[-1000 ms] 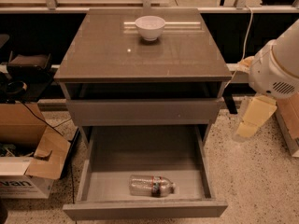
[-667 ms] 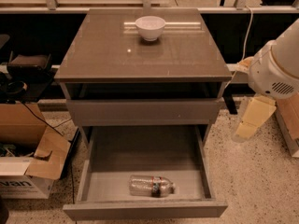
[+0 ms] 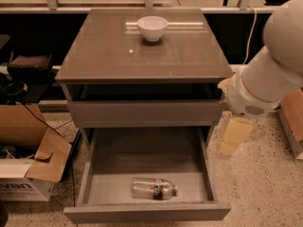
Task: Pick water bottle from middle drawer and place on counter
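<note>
In the pulled-out middle drawer (image 3: 142, 157), close to its front wall, we have the water bottle (image 3: 154, 188) lying on its side, lengthwise along that wall; it has the drawer floor to itself, nothing touching it. The drawer stands wide open, which we take to be so the bottle can be reached from above.

Over to the right of the cabinet, the tool (image 3: 234, 137) hangs pointing down at the speckled floor, outside the drawer's right wall and well apart from the bottle; whether its fingers are apart or together we cannot tell. The bulky white arm (image 3: 270, 74) sits just beside the cabinet's right corner; nothing is carried, but the reach has already begun.

Up top, the bench (image 3: 142, 60) carries a white bowl (image 3: 152, 27) near its back edge; the front half gleams bare, a fair landing spot for the bottle.

What stands in the way? The drawer front above (image 3: 144, 112) juts over the back of the open drawer, but the bottle lies forward of it; the low right wall lies between tool and bottle, so the approach calls for coming over and down. At left a torn cardboard box (image 3: 28, 160) sits on the floor near the cabinet, clear of the work.
</note>
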`<state>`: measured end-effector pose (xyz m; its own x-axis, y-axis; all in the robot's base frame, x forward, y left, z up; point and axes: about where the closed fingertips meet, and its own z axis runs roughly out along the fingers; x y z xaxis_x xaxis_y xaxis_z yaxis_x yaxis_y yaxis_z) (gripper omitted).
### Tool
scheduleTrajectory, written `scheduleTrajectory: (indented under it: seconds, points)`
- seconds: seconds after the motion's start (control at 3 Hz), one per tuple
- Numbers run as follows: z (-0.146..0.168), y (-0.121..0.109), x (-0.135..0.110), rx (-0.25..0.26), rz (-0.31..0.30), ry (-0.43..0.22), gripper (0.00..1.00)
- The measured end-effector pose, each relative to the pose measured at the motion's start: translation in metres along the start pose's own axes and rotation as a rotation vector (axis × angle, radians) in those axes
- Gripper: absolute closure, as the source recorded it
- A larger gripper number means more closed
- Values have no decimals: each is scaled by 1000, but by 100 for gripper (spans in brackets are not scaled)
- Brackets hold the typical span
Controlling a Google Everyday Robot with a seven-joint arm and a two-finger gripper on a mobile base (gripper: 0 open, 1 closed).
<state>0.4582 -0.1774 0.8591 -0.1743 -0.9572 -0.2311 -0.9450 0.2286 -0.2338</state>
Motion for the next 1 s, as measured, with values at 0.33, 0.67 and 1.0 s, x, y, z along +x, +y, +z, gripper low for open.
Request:
scheduleTrajectory:
  seconds: [0.33,0.67,1.0]
  points:
    - [52,14,-3,-57,11,-9,0]
    - [94,14,-8,-81,23,-26,0]
    - [98,13,-8,-81,25,-30,0]
